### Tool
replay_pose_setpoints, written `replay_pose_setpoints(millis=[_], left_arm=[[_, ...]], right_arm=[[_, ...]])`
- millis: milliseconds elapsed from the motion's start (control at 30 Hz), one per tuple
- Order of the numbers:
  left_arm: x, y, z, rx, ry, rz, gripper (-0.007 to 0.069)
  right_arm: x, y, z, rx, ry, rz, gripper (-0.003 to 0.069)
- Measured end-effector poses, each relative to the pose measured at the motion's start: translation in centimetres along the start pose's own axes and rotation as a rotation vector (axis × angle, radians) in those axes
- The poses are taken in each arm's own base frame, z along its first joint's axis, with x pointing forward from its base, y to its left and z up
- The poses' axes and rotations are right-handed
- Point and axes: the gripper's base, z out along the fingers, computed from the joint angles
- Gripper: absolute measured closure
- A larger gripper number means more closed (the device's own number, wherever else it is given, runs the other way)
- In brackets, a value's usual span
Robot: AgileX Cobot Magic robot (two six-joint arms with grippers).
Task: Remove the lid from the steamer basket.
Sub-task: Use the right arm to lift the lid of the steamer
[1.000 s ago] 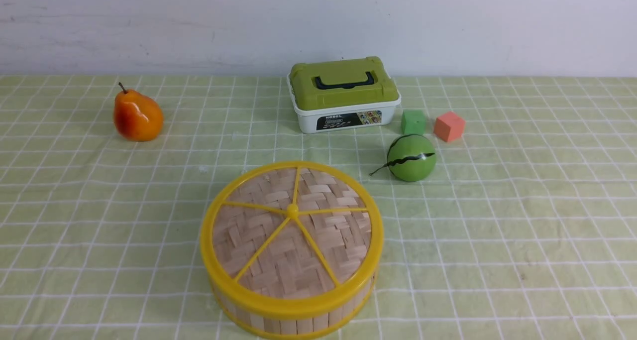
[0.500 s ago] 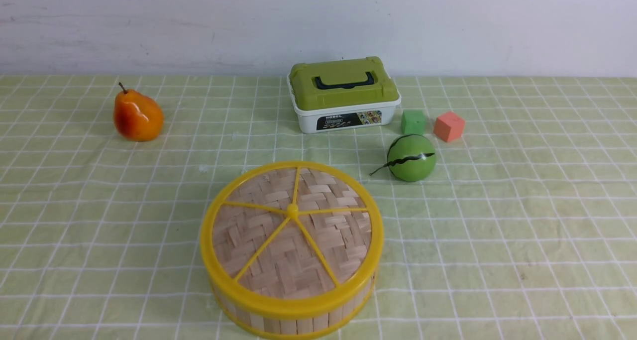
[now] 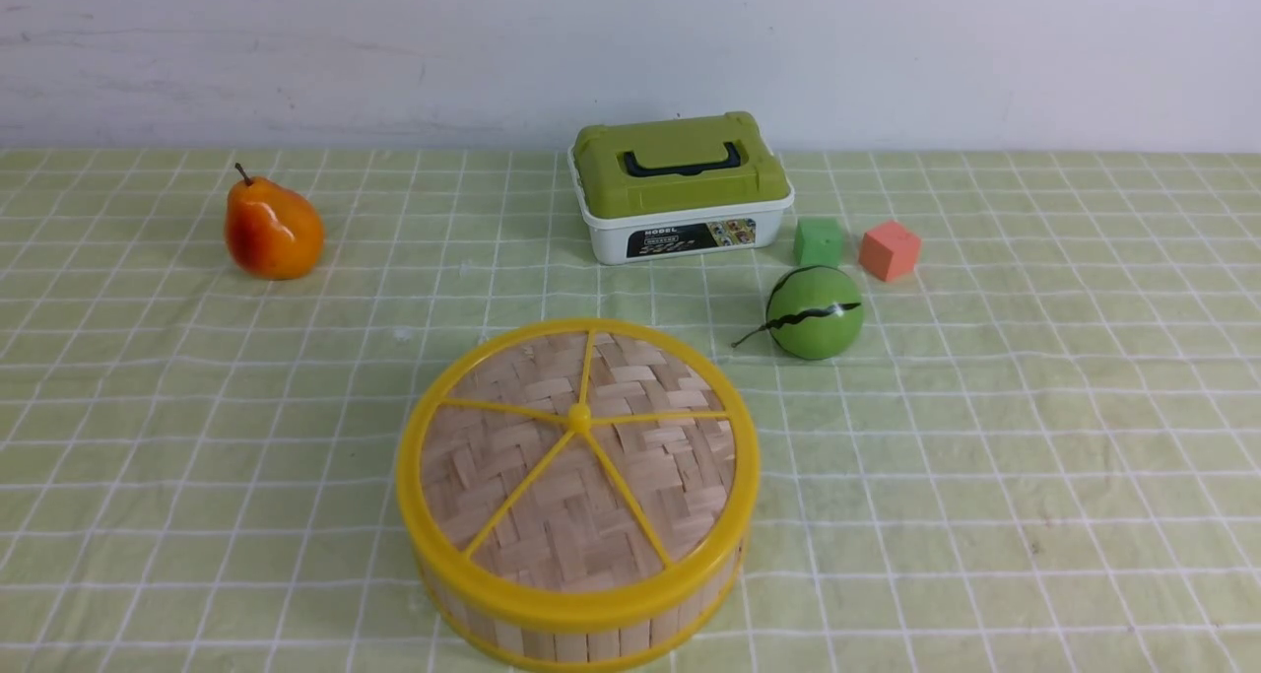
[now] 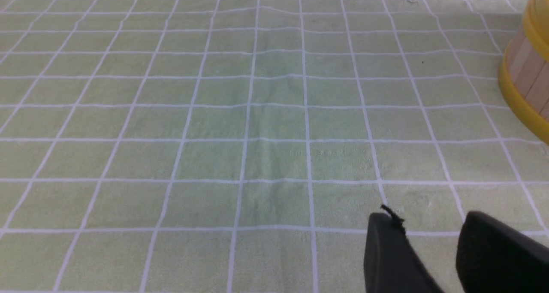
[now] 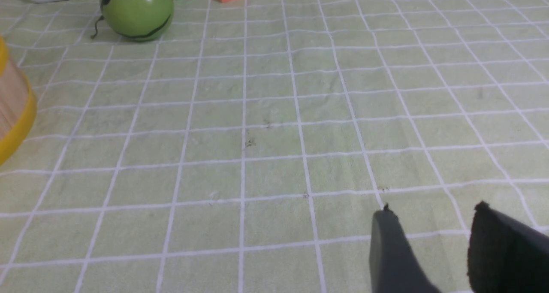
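Checked tablecloth (image 3: 985, 456), front view: lid (image 3: 578, 456) is sitting on steamer basket (image 3: 581, 629), near centre; nothing shifting since a second ago, so removal not begun. Left wrist view: left gripper (image 4: 429, 220) is hanging parted, empty. Right wrist view: right gripper (image 5: 433, 211) likewise.

Word "MODEL" in pale capitals on dark label (image 3: 691, 236), stuck to front wall of green-lidded white box (image 3: 680, 188), smaller print beneath too small to read, label's edge in right wrist view unreadable
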Motion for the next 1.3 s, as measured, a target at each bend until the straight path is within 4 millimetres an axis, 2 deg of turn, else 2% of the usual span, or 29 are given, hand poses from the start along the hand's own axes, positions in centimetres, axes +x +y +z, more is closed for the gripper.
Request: replay_pose_setpoints(millis=[167, 300, 333, 367, 400, 433, 467, 567, 733, 900, 933, 967, 1000, 1033, 1133, 1167, 1233, 1300], left_arm=[[0.0, 0.0, 0.0, 0.000, 0.000, 0.000, 0.0386], [0.0, 0.0, 0.0, 0.000, 0.000, 0.000, 0.0386], [0.0, 0.0, 0.0, 0.000, 0.000, 0.000, 0.0386], [0.0, 0.0, 0.0, 0.000, 0.000, 0.000, 0.0386], [0.0, 0.0, 0.0, 0.000, 0.000, 0.000, 0.0386], [0.0, 0.0, 0.0, 0.000, 0.000, 0.000, 0.0386], [0.0, 0.0, 0.0, 0.000, 0.000, 0.000, 0.0386], [0.0, 0.0, 0.0, 0.000, 0.000, 0.000, 0.0386], [0.0, 0.0, 0.0, 0.000, 0.000, 0.000, 0.0386], [0.0, 0.0, 0.0, 0.000, 0.000, 0.000, 0.0386], [0.0, 0.0, 0.0, 0.000, 0.000, 0.000, 0.0386], [0.0, 0.0, 0.0, 0.000, 0.000, 0.000, 0.0386], [0.0, 0.0, 0.0, 0.000, 0.000, 0.000, 0.0386], [0.0, 0.0, 0.0, 0.000, 0.000, 0.000, 0.0386], [0.0, 0.0, 0.0, 0.000, 0.000, 0.000, 0.0386], [0.0, 0.0, 0.0, 0.000, 0.000, 0.000, 0.0386], [0.0, 0.0, 0.0, 0.000, 0.000, 0.000, 0.0386], [0.0, 0.0, 0.0, 0.000, 0.000, 0.000, 0.0386]], right_arm=[[0.0, 0.0, 0.0, -0.004, 0.000, 0.009, 0.0418], [0.0, 0.5, 0.0, -0.057, 0.003, 0.205, 0.0418], [-0.1, 1.0, 0.0, -0.109, 0.013, 0.419, 0.0418], [-0.1, 1.2, 0.0, -0.134, 0.019, 0.520, 0.0418], [-0.1, 1.7, -0.1, -0.190, 0.042, 0.764, 0.0418], [-0.1, 1.7, -0.1, -0.198, 0.045, 0.796, 0.0418], [-0.3, 2.1, -0.2, -0.248, 0.069, 1.007, 0.0418], [-0.6, 2.4, -0.3, -0.285, 0.070, 1.123, 0.0418], [-0.6, 2.3, -0.2, -0.284, 0.057, 1.052, 0.0418], [-0.7, 2.4, -0.3, -0.283, 0.029, 0.834, 0.0420], [-1.4, 2.5, -0.7, -0.296, 0.010, 0.740, 0.0430], [-1.4, 2.5, -0.7, -0.297, 0.012, 0.729, 0.0433], [-3.2, 2.8, -1.5, -0.315, -0.029, 0.622, 0.0461], [-3.7, 2.8, -1.7, -0.317, -0.040, 0.591, 0.0473], [-9.2, 3.6, -3.0, -0.315, -0.033, 0.335, 0.0615], [-11.2, 4.0, -3.0, -0.317, 0.015, 0.243, 0.0650], [-14.3, 4.6, -2.6, -0.335, 0.128, 0.079, 0.0675], [-16.3, 5.2, -1.6, -0.376, 0.272, -0.051, 0.0680]])
